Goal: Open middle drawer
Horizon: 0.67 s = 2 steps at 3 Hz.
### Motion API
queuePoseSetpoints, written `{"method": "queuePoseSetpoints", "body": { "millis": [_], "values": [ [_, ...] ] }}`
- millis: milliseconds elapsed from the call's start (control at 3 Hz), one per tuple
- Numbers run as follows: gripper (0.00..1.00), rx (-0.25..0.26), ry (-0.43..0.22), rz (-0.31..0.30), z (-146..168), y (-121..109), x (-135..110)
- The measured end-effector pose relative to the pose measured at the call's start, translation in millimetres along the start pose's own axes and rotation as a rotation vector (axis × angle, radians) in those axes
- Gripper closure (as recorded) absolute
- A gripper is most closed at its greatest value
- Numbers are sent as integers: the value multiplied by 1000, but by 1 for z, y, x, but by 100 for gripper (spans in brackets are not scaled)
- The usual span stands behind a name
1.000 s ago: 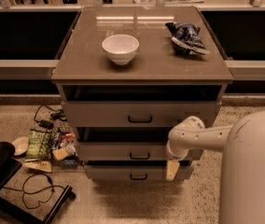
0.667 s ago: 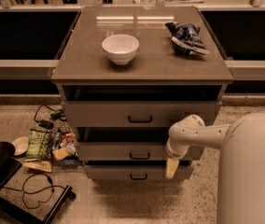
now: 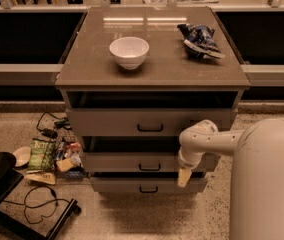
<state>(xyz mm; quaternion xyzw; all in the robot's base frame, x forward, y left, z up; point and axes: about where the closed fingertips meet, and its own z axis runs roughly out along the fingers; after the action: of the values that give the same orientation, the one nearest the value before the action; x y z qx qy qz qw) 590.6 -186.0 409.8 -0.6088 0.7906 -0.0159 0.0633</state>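
Nothing of note has moved over the last second: my arm reaches in from the right at the same height, and the drawer fronts stand as they did.

Gripper (image 3: 184, 176): hangs below my white wrist joint, pointing down, at the right end of the cabinet's front. It lies over the lower right corner of the middle drawer (image 3: 117, 162) and the upper edge of the lowest drawer (image 3: 117, 185). It is parted; I cannot tell whether it touches either front.

Middle drawer: second of three fronts, below the top drawer (image 3: 107, 123). Its small black pull handle (image 3: 149, 167) sits at the centre, well to the left of my gripper. A dark band shows above the front; how far the drawer stands out I cannot tell from this angle.

Cabinet top (image 3: 152, 71): a white bowl (image 3: 129, 51) stands left of centre; a crumpled blue bag (image 3: 200, 39) lies near the back right corner, well apart from the bowl.

Floor, left of the cabinet: a green packet (image 3: 42, 154), other small wrappers beside it, and a looped black cable (image 3: 39, 204).
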Motion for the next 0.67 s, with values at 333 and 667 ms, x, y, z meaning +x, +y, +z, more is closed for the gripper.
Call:
{"method": "queuePoseSetpoints", "body": {
  "millis": [333,667],
  "values": [
    [42,-2,72,31,-38,30,3],
    [66,-27,141,82,-79,64,17]
  ]
}}
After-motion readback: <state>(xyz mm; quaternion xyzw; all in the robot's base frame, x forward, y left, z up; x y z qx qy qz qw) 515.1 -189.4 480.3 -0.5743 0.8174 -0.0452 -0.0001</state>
